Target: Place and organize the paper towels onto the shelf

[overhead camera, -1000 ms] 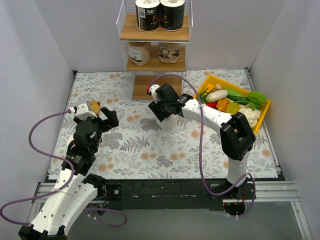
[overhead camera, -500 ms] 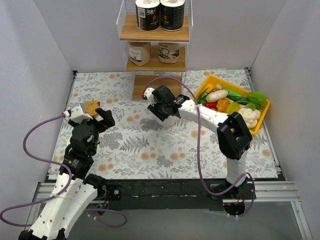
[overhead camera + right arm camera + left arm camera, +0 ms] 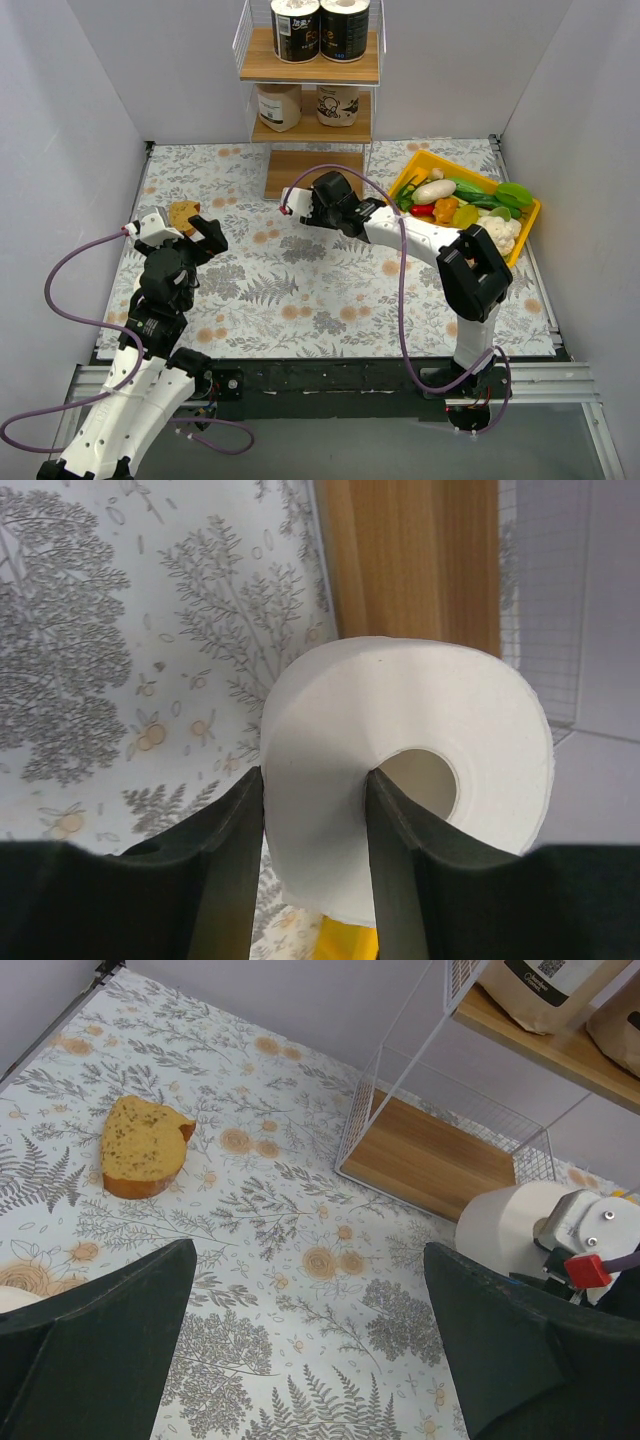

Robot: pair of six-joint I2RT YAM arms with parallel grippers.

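Observation:
The shelf [image 3: 310, 70] stands at the back centre. Two black-wrapped rolls [image 3: 295, 30] are on its top board and two tan rolls [image 3: 278, 105] on the middle board. The bottom board [image 3: 430, 1160] is bare. My right gripper [image 3: 315, 850] is shut on a white roll [image 3: 400, 770], one finger in the core and one outside, held just in front of the bottom board [image 3: 420, 570]. The roll also shows in the left wrist view [image 3: 505, 1225]. In the top view my right gripper [image 3: 318, 210] hides it. My left gripper [image 3: 310, 1340] is open and empty over the mat. The second white roll is partly visible at the left edge of the left wrist view.
A slice of bread [image 3: 145, 1145] lies on the floral mat left of the shelf, close to my left gripper [image 3: 195, 235]. A yellow tray [image 3: 468, 170] of vegetables with a cauliflower [image 3: 497, 232] sits at the right. Grey walls close in the sides and back.
My right gripper has lifted the white roll off the mat and carried it back toward the shelf's bottom board. My left arm has shifted slightly left.

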